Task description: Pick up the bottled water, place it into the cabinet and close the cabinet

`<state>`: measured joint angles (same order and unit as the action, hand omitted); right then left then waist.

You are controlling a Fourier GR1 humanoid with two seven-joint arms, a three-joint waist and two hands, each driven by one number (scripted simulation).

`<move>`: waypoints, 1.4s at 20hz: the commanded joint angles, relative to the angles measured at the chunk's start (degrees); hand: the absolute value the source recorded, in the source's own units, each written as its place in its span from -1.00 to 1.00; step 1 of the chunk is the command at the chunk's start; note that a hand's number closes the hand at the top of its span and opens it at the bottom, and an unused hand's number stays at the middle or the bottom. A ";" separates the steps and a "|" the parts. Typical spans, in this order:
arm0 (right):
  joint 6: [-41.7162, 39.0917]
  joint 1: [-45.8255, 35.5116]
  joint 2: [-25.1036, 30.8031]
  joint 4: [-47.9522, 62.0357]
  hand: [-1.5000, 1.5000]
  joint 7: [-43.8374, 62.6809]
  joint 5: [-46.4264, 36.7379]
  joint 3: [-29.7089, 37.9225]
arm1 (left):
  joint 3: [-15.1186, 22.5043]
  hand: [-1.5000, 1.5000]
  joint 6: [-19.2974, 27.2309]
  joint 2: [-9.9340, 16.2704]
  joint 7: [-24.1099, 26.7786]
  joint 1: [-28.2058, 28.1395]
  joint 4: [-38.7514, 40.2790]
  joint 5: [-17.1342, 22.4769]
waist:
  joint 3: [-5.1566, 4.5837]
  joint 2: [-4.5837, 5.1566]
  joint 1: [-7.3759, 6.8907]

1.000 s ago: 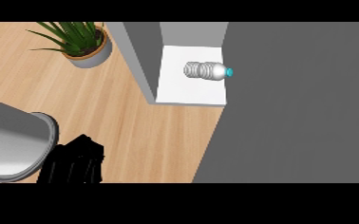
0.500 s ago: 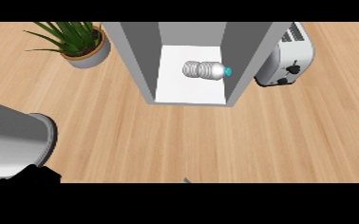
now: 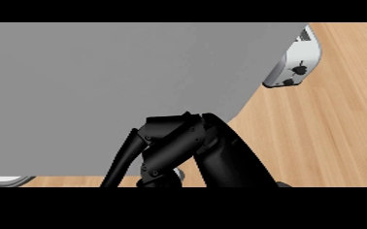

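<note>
Here, the robot's right hand (image 3: 179,140) is showing black at the lower middle of the head view, coming up from the bottom edge on a dark forearm that is leaning in from the right. The hand is lying just at the lower edge of a broad grey cabinet panel (image 3: 129,77), overlapping its bottom corner. Whether it is touching the panel or only hanging in front of it is not clear. Whether the hand is spread wide or closed cannot be told from this angle, as it is appearing only as a dark folded mass. It is not visibly holding anything.

The grey cabinet panel is filling most of the view, running from the left border almost to the right, with its right edge slanting down towards the hand. The bottled water is not showing anywhere, and the panel is covering whatever is lying behind it.

To the right of the panel's upper corner, a silver toaster (image 3: 294,63) is standing partly tucked behind the panel's edge. The wooden counter (image 3: 315,136) is showing to the right of the panel and in a thin strip below it. At the panel's lower left corner, a sliver of a pale metal rim (image 3: 10,179) is peeking out.
</note>
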<state>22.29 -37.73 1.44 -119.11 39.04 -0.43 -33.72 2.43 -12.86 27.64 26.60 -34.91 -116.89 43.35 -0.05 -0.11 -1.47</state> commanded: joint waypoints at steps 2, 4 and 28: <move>-5.18 -1.01 -1.09 10.26 1.00 -7.25 3.75 6.06 | -4.24 1.00 -5.65 0.18 1.63 -2.12 2.85 0.98 | 0.04 0.17 0.38; -2.57 -10.01 -1.41 18.36 1.00 -7.84 6.91 9.65 | -6.02 1.00 -5.46 1.41 -0.59 0.01 2.48 5.10 | 0.01 0.33 -0.12; -14.78 -13.30 0.98 51.49 1.00 -25.83 7.84 22.86 | -9.40 1.00 -11.32 0.80 -3.28 0.29 4.25 6.26 | -0.02 1.27 -1.37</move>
<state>5.60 -50.39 0.33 -79.90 13.79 8.85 -15.48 -6.88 -23.74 28.26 23.73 -35.04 -112.60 49.09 0.22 -2.87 -2.13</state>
